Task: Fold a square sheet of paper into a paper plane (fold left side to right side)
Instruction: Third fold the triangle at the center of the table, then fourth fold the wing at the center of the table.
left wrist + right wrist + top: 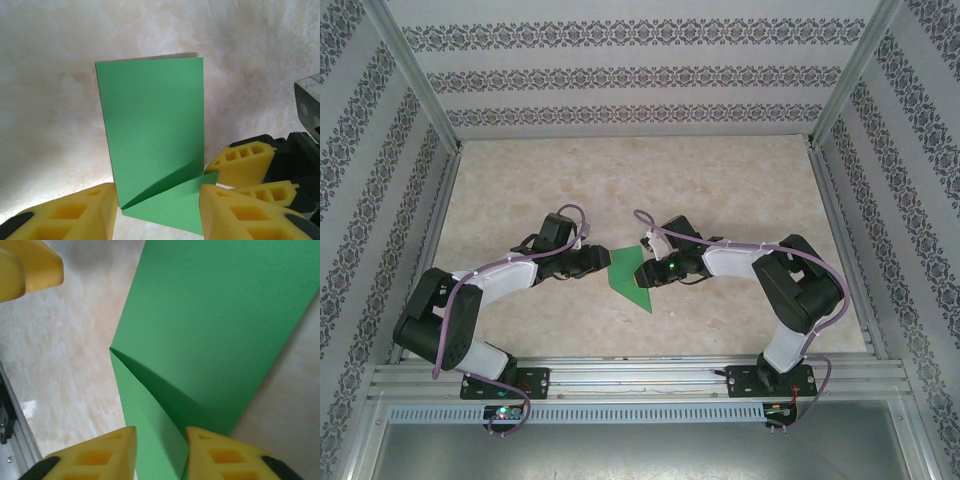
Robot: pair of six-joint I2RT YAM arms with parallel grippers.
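Partly within right tool, paper (pixel 150 125)

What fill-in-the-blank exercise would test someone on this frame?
The paper is ____ in colour.
The left fingers are ____ in colour.
The left fingers stand ____, not shut.
The paper rests on the table, ____ the left arm and the right arm.
Missing words: green; yellow; open; between.
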